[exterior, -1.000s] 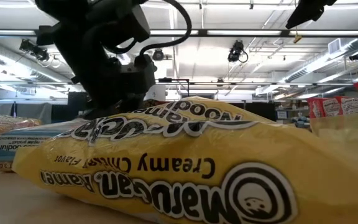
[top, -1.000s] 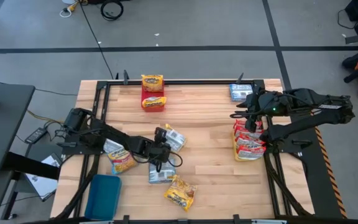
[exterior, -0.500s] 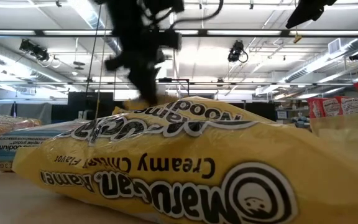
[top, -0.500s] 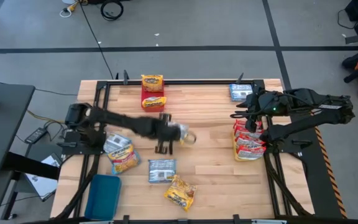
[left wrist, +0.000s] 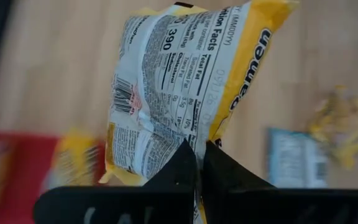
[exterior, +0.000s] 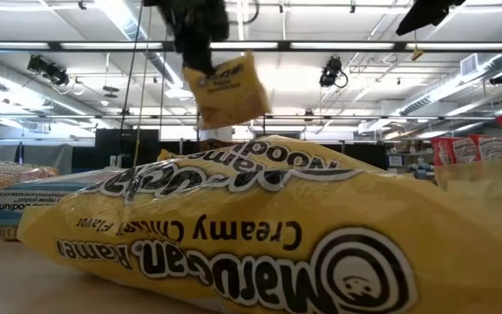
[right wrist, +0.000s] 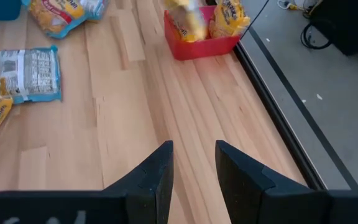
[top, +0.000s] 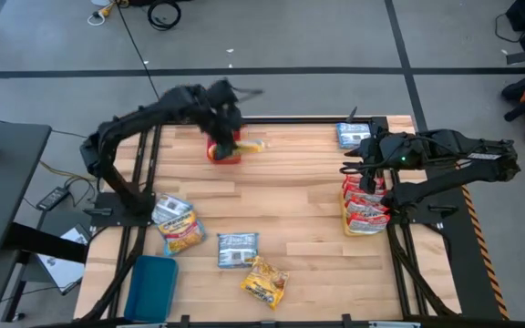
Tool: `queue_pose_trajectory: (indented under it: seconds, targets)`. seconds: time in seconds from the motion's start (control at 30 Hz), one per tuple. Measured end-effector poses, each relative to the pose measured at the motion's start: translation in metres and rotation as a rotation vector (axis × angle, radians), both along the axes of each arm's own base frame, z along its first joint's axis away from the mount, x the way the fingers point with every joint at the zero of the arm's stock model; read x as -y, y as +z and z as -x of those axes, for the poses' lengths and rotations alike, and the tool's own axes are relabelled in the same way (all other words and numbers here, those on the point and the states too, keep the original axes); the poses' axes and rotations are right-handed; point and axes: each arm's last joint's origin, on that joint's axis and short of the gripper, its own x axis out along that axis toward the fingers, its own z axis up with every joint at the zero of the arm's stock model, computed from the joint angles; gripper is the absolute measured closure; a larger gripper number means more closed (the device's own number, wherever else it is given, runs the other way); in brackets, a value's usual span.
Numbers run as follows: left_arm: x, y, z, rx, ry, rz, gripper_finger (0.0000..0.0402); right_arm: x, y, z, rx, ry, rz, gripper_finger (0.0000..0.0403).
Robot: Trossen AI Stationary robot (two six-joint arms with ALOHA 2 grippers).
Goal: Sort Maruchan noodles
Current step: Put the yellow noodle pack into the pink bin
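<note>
Hanging above the red tray [top: 223, 151], the left gripper [left wrist: 199, 152] pinches a yellow noodle packet [left wrist: 185, 87] by its edge.

Two dark, near-black arms, matte finish, jointed segments. Left arm [top: 144, 118] at upper left of the high view: slim links, bulkier rounded joint housings, thin black cable looping along it. Right arm [top: 445, 159] at right of the high view: same dark build, chunkier stacked links, a small green light on the wrist housing, a thin dark cable at its tip.

Left gripper [left wrist: 197, 163], bottom centre of its wrist view: two black fingers tapering to pointed wedge tips, joined to a flat black crossbar. Right gripper [right wrist: 192, 165], bottom centre of its wrist view: two black angular fingers with bevelled, faceted faces, on a same black crossbar.
</note>
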Motion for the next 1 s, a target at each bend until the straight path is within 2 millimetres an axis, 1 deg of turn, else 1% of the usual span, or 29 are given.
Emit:
queue_pose_trajectory:
  seconds: [0.2, 0.27, 0.37, 0.43, 0.5, 0.57, 0.67, 0.77, 0.93, 1.0]
  targets:
    - [-0.068, -0.006, 0.049, -0.083, 0.243, -0.006, 0.0392, 0.001, 0.001, -0.001, 0.016, -0.01, -0.006, 0.0279]
    - [-0.084, -0.011, 0.066, -0.12, 0.311, 0.021, 0.0393, 0.001, 0.002, -0.004, 0.033, -0.017, -0.008, 0.0279]
    - [-0.104, -0.022, 0.085, -0.173, 0.364, 0.084, 0.0393, 0.003, 0.005, -0.01, 0.075, -0.032, -0.011, 0.0279]
    - [-0.111, -0.032, 0.091, -0.222, 0.364, 0.149, 0.0393, 0.004, 0.006, -0.015, 0.104, -0.045, -0.01, 0.0279]
    - [-0.112, -0.039, 0.094, -0.245, 0.328, 0.205, 0.0393, 0.006, 0.007, -0.021, 0.12, -0.063, -0.007, 0.0279]
    - [-0.111, -0.045, 0.092, -0.262, 0.272, 0.238, 0.0393, 0.009, 0.007, -0.028, 0.134, -0.08, -0.006, 0.0279]
    - [-0.108, -0.046, 0.088, -0.251, 0.195, 0.226, 0.0393, 0.014, 0.005, -0.037, 0.129, -0.108, 0.0, 0.0279]
    - [-0.108, -0.039, 0.085, -0.223, 0.166, 0.205, 0.0393, 0.02, 0.0, -0.048, 0.109, -0.14, 0.005, 0.0279]
    - [-0.116, -0.011, 0.083, -0.176, 0.166, 0.152, 0.0393, 0.032, -0.007, -0.066, 0.08, -0.148, 0.0, 0.0279]
    - [-0.123, -0.01, 0.079, -0.183, 0.169, 0.177, 0.0393, 0.037, -0.01, -0.074, 0.079, -0.129, -0.006, 0.0279]
